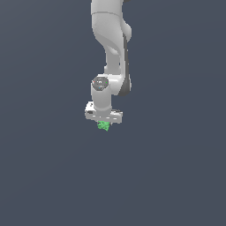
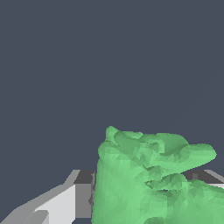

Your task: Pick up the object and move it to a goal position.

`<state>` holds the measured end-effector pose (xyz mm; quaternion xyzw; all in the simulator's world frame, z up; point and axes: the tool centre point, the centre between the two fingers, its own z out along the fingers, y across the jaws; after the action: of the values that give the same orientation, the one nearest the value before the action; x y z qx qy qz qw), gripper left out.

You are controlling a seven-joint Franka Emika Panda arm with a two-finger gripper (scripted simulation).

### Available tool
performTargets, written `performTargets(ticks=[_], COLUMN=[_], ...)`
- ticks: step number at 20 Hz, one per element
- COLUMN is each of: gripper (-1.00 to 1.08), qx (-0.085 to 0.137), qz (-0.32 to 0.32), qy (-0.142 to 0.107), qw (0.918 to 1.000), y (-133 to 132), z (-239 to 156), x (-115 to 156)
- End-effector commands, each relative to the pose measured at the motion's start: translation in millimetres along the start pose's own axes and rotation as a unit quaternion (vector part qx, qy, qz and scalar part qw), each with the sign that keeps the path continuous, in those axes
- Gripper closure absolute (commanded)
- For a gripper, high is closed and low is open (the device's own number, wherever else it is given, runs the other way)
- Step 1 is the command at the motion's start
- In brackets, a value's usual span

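Green lump [image 1: 103, 126] — clamped in white tool [image 1: 104, 123].

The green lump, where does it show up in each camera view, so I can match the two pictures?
Exterior view: the green lump sits just under the gripper, near the picture's centre, small.
Wrist view: the green lump fills the lower right area, seen close up.
Shared landmark: the white and grey gripper body, right against the lump in both views.
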<state>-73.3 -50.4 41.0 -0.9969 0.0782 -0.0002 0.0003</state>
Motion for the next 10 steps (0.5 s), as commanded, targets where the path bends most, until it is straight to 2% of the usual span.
performTargets(ticks=[1,10], gripper=[1.08,1.08], qx=[0.0,0.0], qz=[0.001,0.0], qy=[0.0,0.0], qw=[1.0,1.0], y=[1.1,-7.8], z=[1.0,-1.7], x=[0.1,-1.3])
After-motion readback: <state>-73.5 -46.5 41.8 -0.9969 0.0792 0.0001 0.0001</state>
